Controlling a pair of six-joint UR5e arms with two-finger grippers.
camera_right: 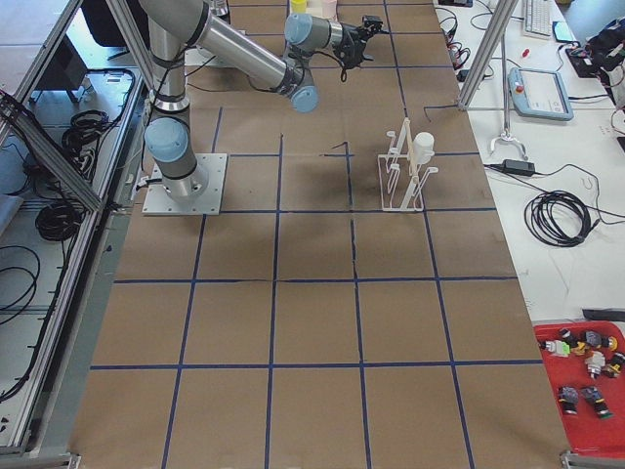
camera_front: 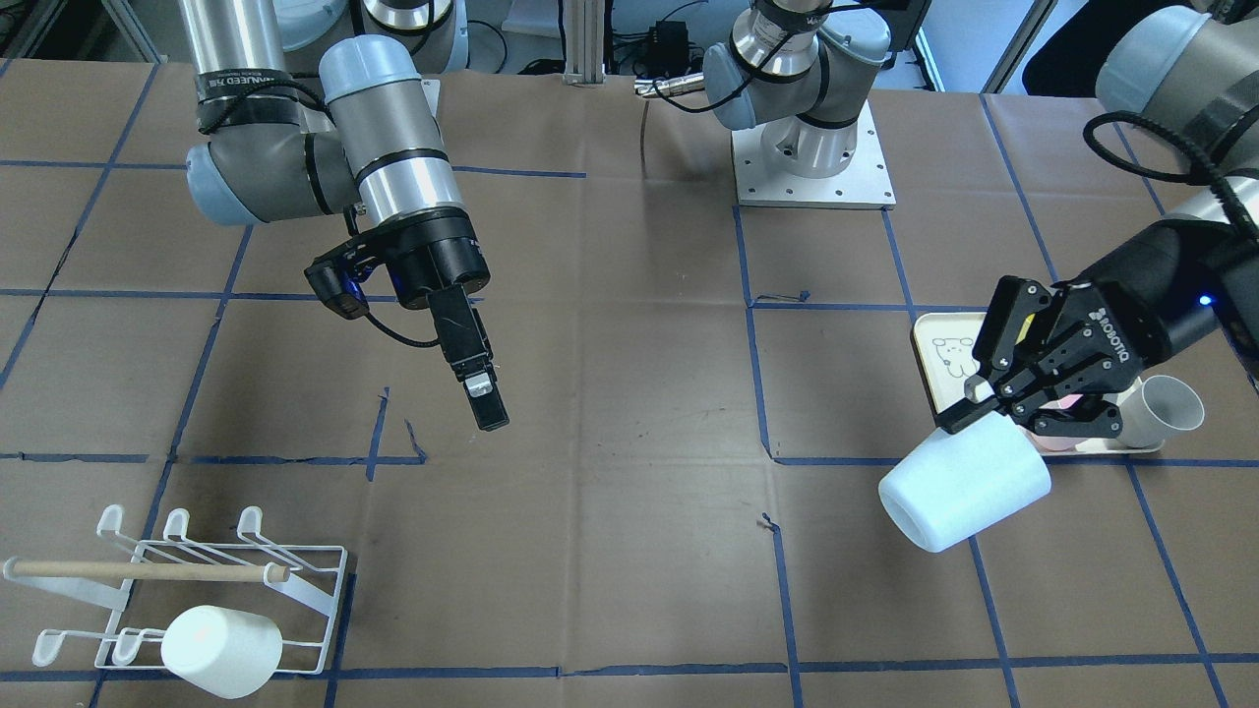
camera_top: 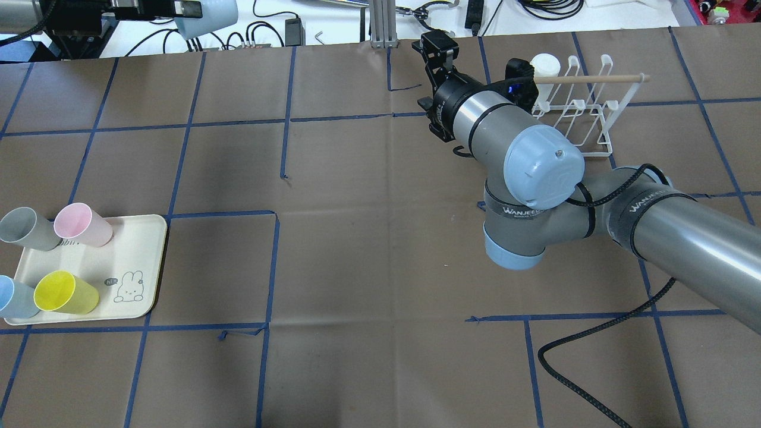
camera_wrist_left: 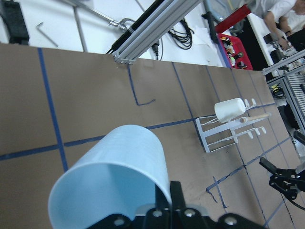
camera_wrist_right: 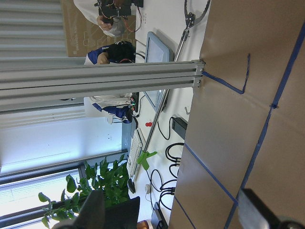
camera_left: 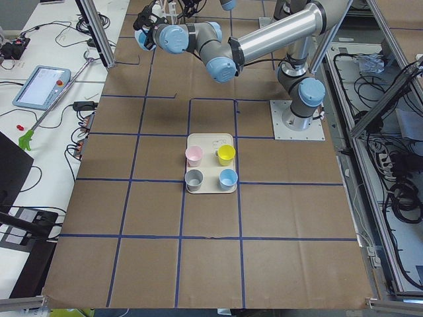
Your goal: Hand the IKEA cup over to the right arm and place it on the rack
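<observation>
My left gripper [camera_front: 1003,423] is shut on the rim of a white cup [camera_front: 964,492] and holds it in the air, tipped on its side, just in front of the tray. The left wrist view shows one finger [camera_wrist_left: 176,198] inside the cup's [camera_wrist_left: 119,181] rim. My right gripper [camera_front: 487,403] is open and empty. It hangs above the table's middle, apart from the cup. In the overhead view it [camera_top: 437,50] is just left of the white wire rack [camera_top: 585,116]. The rack [camera_front: 197,580] has a wooden dowel and carries a white cup [camera_front: 221,649].
A cream tray [camera_top: 140,261] with a bunny drawing lies at the table's left end. It holds a grey cup [camera_top: 24,229], a pink cup [camera_top: 83,224], a yellow cup [camera_top: 65,292] and a blue cup [camera_top: 12,297]. Blue tape lines cross the brown table.
</observation>
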